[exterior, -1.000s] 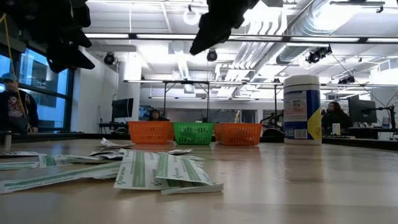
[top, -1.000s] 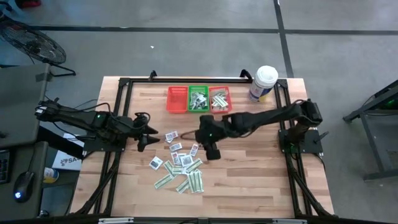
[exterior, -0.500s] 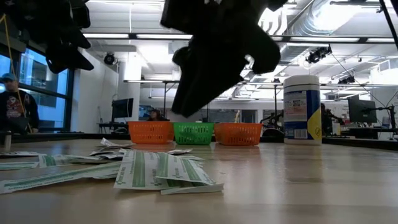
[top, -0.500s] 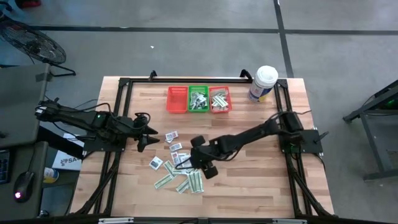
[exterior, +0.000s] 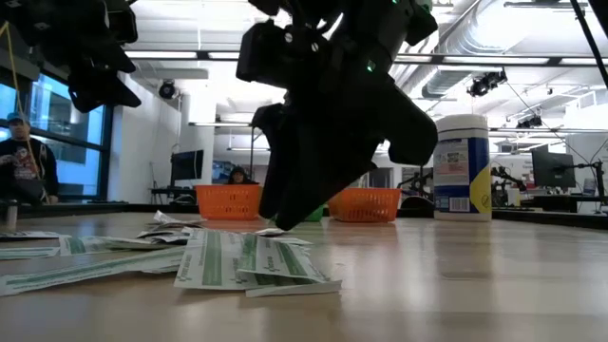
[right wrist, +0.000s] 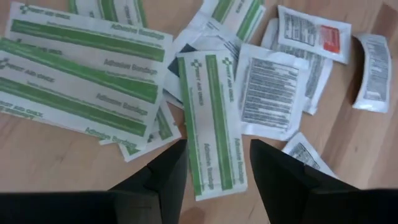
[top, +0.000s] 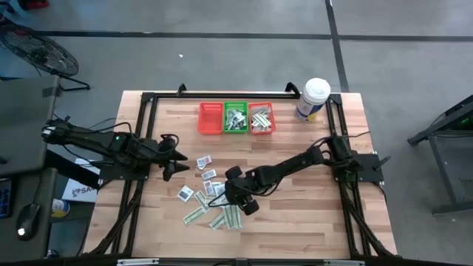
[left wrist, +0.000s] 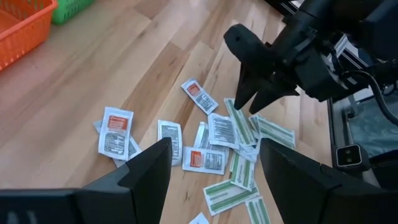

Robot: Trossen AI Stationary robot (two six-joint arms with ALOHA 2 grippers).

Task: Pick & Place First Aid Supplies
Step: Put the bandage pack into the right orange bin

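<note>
We hold the right gripper (right wrist: 212, 163) low over the packets (right wrist: 155, 93), fingers apart, a green strip (right wrist: 214, 121) between them. The left gripper (left wrist: 211, 165) waits aside, fingers apart, empty.

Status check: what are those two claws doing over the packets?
Right claw open, low over a green-striped bandage strip. Left claw open, waiting beside the pile. Nothing held, nothing blocking.
</note>
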